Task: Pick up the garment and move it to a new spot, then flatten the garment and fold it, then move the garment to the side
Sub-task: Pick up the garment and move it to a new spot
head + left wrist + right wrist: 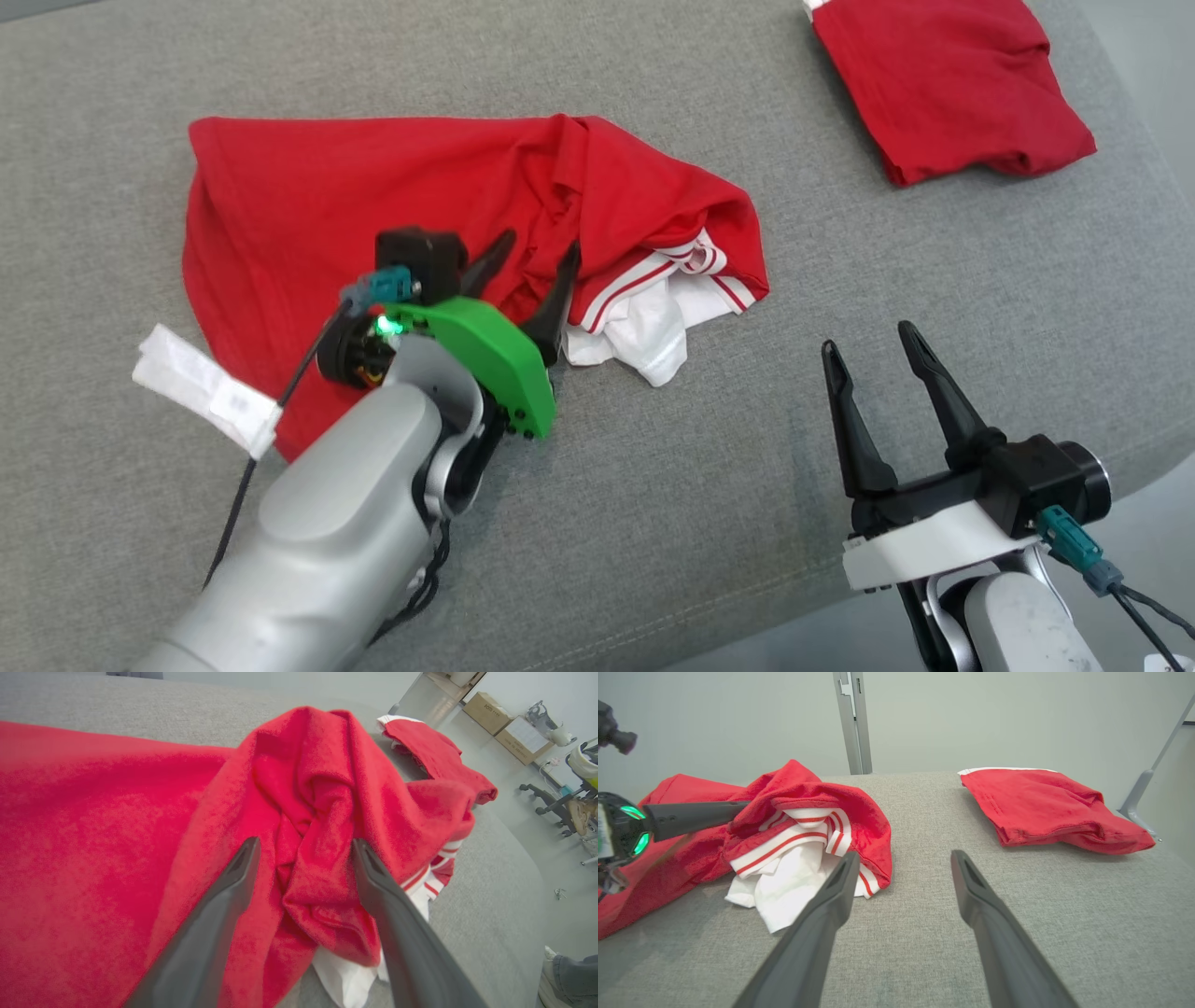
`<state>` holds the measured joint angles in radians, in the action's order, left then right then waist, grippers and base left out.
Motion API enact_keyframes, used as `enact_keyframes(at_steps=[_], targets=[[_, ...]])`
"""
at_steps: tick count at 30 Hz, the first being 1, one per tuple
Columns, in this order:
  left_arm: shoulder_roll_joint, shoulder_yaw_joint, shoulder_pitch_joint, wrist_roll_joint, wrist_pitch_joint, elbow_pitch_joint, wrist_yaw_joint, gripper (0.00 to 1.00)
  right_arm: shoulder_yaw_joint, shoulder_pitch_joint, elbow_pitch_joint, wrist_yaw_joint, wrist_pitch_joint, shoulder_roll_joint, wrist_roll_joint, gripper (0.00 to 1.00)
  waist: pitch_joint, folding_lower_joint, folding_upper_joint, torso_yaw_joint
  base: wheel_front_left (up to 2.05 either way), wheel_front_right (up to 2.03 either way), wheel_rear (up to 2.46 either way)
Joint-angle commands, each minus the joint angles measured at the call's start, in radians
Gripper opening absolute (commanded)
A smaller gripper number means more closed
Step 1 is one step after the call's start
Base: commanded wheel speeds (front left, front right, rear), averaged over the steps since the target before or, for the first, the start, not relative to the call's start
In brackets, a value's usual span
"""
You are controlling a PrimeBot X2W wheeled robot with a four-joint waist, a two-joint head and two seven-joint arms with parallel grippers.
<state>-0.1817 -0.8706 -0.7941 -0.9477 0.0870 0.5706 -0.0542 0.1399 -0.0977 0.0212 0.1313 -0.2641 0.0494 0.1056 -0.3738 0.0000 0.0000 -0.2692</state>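
Head view is showing my left arm (355,467) reaching forward across the crumpled garment (327,187) lying on the table (653,485). My left claw (540,243) is tilting down onto it, fingers spread around a bunched fold. My right claw (868,338) is hovering spread over the table, near the garment's white striped edge.

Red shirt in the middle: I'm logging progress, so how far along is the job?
Early. Done: nothing evident on the red shirt, which lies crumpled; another red garment sits folded at the far right. In hand: the left claw is open, straddling a bunched fold; the right claw is open over the grey cushion. Left: grasping, moving, flattening, folding, setting aside.
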Motion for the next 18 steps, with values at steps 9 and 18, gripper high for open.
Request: enact_keyframes(at_steps=[9, 18], targets=[[-0.145, -0.007, 0.284, 0.05, 0.126, -0.214, -0.121, 1.0, -0.048, 0.089, -0.003, -0.001, 0.0, 0.002, -0.045, 1.0, 0.186, 0.0, 0.0, 0.134, 0.0, 0.0, 0.0], [-0.202, 0.126, 0.507, 0.134, 0.18, -0.332, -0.2, 1.0, -0.099, 0.158, -0.006, -0.001, 0.0, 0.002, -0.066, 1.0, 0.241, 0.0, 0.0, 0.186, 0.0, 0.0, 0.0]])
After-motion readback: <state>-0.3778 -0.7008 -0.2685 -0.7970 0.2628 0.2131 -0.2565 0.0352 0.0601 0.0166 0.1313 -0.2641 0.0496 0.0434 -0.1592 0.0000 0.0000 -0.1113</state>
